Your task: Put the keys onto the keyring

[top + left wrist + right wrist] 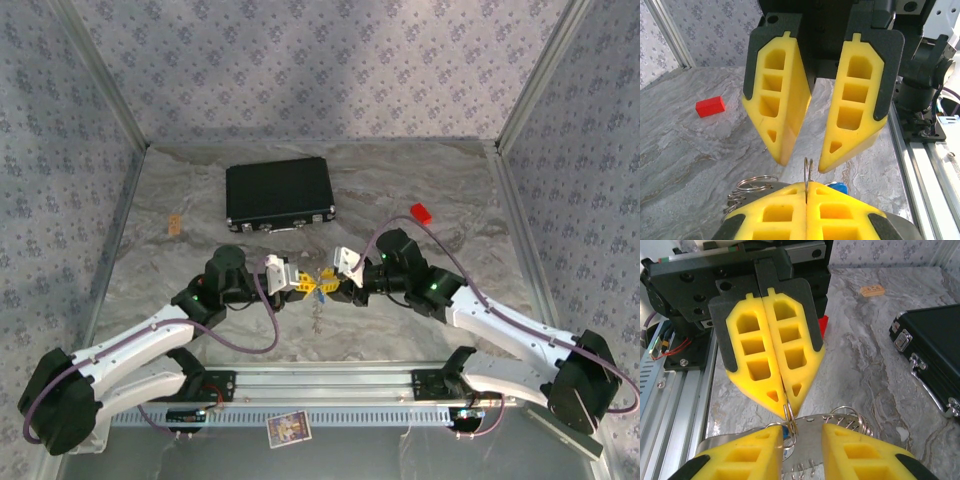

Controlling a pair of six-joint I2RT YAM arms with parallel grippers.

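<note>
My left gripper [806,186] is shut on the keyring [808,172], a thin metal split ring that stands on edge out of its yellow fingertips. My right gripper [802,432] faces it with open jaws, one finger on each side of the keyring [790,417], and nothing is pinched between them. A key with a blue head [840,187] hangs just beside the ring. In the top view, the left gripper [303,284] and the right gripper [338,285] meet tip to tip above the middle of the table, and a metal plate with a row of rings shows below them.
A flat metal plate [840,432] strung with several spare rings [755,183] is held up by the left gripper. A black case [279,193] lies behind them. A red block [421,212] is at the back right, and a small wooden piece [175,224] at the left.
</note>
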